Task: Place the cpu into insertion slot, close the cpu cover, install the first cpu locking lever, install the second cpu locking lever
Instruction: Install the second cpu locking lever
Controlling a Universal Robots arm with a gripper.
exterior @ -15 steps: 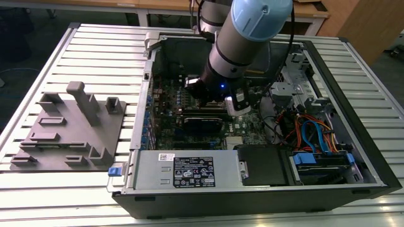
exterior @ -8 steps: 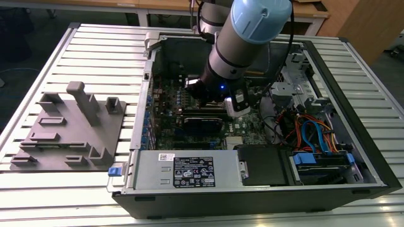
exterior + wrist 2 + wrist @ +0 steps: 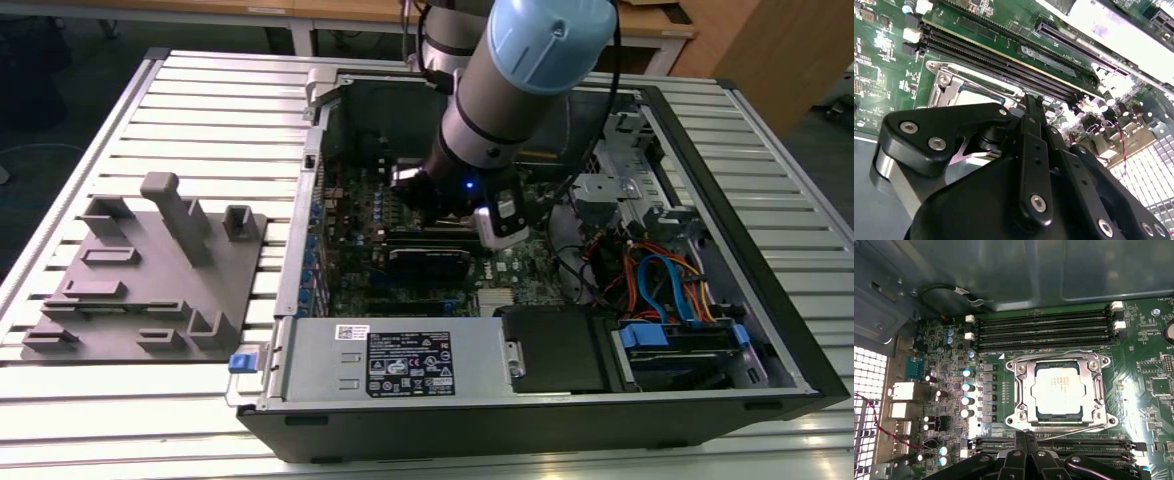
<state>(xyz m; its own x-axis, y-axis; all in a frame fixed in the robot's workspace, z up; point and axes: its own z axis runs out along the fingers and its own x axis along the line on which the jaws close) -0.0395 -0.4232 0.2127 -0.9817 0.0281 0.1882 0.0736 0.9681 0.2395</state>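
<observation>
In the first wrist view the cpu [image 3: 1056, 388], a dull silver square, lies in the insertion slot [image 3: 1102, 416] on the green motherboard. The cpu cover [image 3: 1024, 390] lies flat around it. One thin locking lever [image 3: 1054, 356] runs along the socket's side by the memory slots, and another [image 3: 1079, 432] runs along the opposite side. My gripper [image 3: 1025, 439] is shut, its black tips right beside the end of that second lever, with nothing visible between them. The second wrist view has the gripper [image 3: 1029, 100] just off the cover's [image 3: 946, 87] edge. In the exterior view the arm [image 3: 521, 80] reaches down into the open computer case [image 3: 787, 330].
Long black memory slots [image 3: 1044, 330] flank the socket, and a row of capacitors [image 3: 968, 387] stands beside it. The case also holds a power supply [image 3: 400, 360] and coloured cables [image 3: 667, 280]. A grey fixture [image 3: 147, 270] sits on the slatted table at the exterior view's left.
</observation>
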